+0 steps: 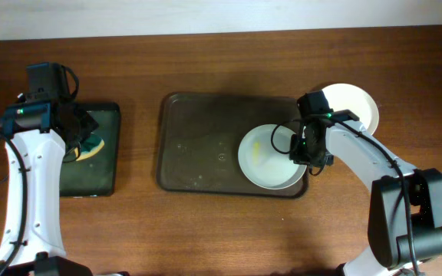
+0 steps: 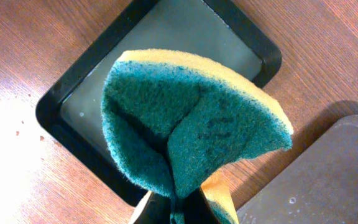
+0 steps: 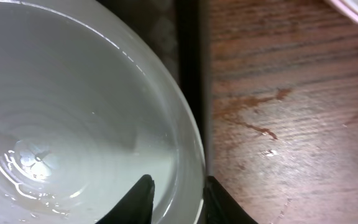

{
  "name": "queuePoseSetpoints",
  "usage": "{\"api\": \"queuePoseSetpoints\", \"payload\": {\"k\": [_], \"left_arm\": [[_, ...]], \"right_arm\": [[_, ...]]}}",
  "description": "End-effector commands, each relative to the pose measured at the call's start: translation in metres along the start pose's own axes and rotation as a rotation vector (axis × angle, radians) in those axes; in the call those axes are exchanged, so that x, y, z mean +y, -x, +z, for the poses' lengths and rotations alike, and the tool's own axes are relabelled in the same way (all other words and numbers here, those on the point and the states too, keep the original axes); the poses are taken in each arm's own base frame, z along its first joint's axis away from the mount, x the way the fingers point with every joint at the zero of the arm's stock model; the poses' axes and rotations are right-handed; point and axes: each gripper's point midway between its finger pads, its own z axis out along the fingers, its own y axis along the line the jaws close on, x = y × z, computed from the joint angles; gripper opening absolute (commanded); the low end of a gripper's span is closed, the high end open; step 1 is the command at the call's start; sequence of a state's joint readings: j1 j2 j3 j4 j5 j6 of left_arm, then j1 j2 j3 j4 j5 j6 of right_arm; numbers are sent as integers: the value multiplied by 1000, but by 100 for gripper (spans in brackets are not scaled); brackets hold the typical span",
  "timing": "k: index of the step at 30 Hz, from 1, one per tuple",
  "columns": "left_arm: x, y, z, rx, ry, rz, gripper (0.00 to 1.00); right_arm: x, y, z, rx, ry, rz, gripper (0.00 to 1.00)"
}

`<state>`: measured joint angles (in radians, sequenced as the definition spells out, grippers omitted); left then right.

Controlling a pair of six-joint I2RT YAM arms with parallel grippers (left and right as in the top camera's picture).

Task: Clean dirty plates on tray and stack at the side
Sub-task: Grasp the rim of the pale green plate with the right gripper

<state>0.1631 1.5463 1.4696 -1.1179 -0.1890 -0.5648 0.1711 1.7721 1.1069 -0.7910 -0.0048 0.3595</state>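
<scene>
Left pincer [image 2: 179, 211] squeezes a folded green sponge [image 2: 191, 124] over the black tray [image 2: 48, 115]; right pincer [image 3: 178, 194] is open at the rim of 1 plate [image 3: 73, 112] on the brown tray [image 1: 198, 146].

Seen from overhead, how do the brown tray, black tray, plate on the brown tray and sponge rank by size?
Largest to smallest: brown tray, black tray, plate, sponge. The sponge is partly hidden by the arm, so its full size is unsure.
</scene>
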Motion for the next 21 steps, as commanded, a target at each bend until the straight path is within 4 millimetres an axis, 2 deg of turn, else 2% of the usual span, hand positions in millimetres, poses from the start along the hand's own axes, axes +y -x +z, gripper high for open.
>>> {"api": "queuePoseSetpoints", "payload": {"k": [1, 5, 6, 11, 15, 16, 18, 19, 21], "left_arm": [[-1, -1, -2, 0, -12, 14, 0], [-1, -1, -2, -1, -12, 14, 0], [-1, -1, -2, 0, -11, 15, 0], [-1, -1, -2, 0, -12, 15, 0], [-3, -2, -2, 9, -26, 15, 0], [-5, -4, -2, 16, -38, 15, 0], [-9, -6, -3, 20, -48, 24, 0], [-17, -9, -4, 28, -73, 44, 0], [-48, -19, -8, 46, -196, 173, 0]], "right_arm": [[20, -12, 6, 47, 73, -27, 27], [51, -21, 6, 26, 75, -148, 32], [44, -15, 6, -11, 12, -142, 34], [30, -1, 6, -35, 21, -34, 40], [40, -8, 20, 13, 63, -42, 39], [41, -10, 27, 31, 69, -37, 38], [46, -11, 31, 45, 90, -26, 29], [46, -11, 31, 42, 91, -26, 25], [49, -9, 31, 34, 99, -33, 18]]}}
